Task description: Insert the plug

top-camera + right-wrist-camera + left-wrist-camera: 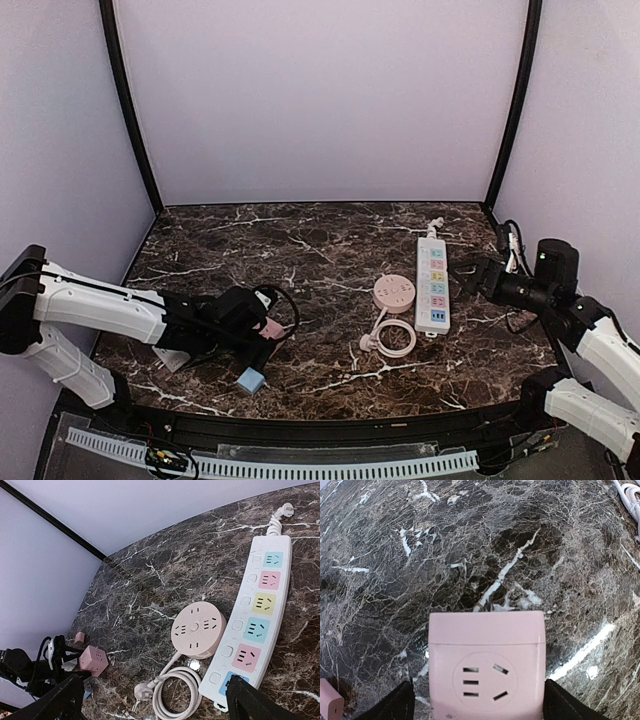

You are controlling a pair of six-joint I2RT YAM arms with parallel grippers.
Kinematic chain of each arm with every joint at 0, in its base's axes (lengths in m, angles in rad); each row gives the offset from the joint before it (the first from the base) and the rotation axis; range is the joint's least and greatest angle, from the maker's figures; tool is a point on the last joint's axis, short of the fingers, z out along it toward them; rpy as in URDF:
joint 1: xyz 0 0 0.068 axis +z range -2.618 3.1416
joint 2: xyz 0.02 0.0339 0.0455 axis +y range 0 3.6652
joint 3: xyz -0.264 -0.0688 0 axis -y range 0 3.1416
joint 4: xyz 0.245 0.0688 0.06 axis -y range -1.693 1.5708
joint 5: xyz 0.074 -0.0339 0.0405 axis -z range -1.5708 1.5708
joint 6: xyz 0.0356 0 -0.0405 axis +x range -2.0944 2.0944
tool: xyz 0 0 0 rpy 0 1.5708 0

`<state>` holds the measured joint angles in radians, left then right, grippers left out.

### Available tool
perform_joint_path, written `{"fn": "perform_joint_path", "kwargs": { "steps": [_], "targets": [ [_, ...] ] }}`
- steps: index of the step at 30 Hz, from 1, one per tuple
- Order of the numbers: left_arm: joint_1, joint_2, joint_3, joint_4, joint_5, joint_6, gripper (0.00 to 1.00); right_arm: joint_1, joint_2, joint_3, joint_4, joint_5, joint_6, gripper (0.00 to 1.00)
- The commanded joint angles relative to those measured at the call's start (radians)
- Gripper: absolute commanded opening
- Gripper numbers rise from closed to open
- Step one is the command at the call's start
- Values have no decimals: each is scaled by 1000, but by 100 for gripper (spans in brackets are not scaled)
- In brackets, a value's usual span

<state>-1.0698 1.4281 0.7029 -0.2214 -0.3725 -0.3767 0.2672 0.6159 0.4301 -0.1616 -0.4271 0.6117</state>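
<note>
A pink round socket (pixel 394 293) lies mid-table with its coiled cable (pixel 395 338) and pink plug (pixel 366 343) in front of it; the right wrist view shows the socket (pixel 197 629) and the plug (pixel 142 691) lying loose. A white power strip (pixel 433 285) with coloured outlets lies to its right. My left gripper (pixel 265 335) is shut on a pink cube socket (pixel 486 665) at front left, fingers on its two sides. My right gripper (pixel 480 275) is open and empty, raised right of the strip (pixel 260 615).
A blue cube (pixel 251 380) lies near the front edge below the left gripper. A small pink adapter (pixel 79 638) sits by the left arm. A black cable loops (pixel 285 300) behind the left gripper. Walls enclose the table.
</note>
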Motion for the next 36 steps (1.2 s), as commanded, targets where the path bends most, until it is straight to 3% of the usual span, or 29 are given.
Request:
{"fn": "perform_joint_path", "kwargs": {
  "steps": [1,6,9,11,25,30,36],
  "targets": [
    [-4,16,32,-11,-31,21,85,9,4,-10,22,-3,4,99],
    [-3,29,47,-3,-32,35,73,10,33,-10,35,1,-2,99],
    [-2,45,61,-4,-14,47,55,10,54,-9,46,-1,-4,99],
    [-3,54,72,-7,-6,57,49,10,70,-7,55,-1,-5,99],
    [-3,-13,146,31,3,193,37,12,216,74,122,-68,-27,99],
    [-2,-57,133,137,-11,261,28,20,273,122,120,-135,-24,99],
    [-2,-130,63,257,-2,307,11,71,268,146,122,-125,11,99]
  ]
}}
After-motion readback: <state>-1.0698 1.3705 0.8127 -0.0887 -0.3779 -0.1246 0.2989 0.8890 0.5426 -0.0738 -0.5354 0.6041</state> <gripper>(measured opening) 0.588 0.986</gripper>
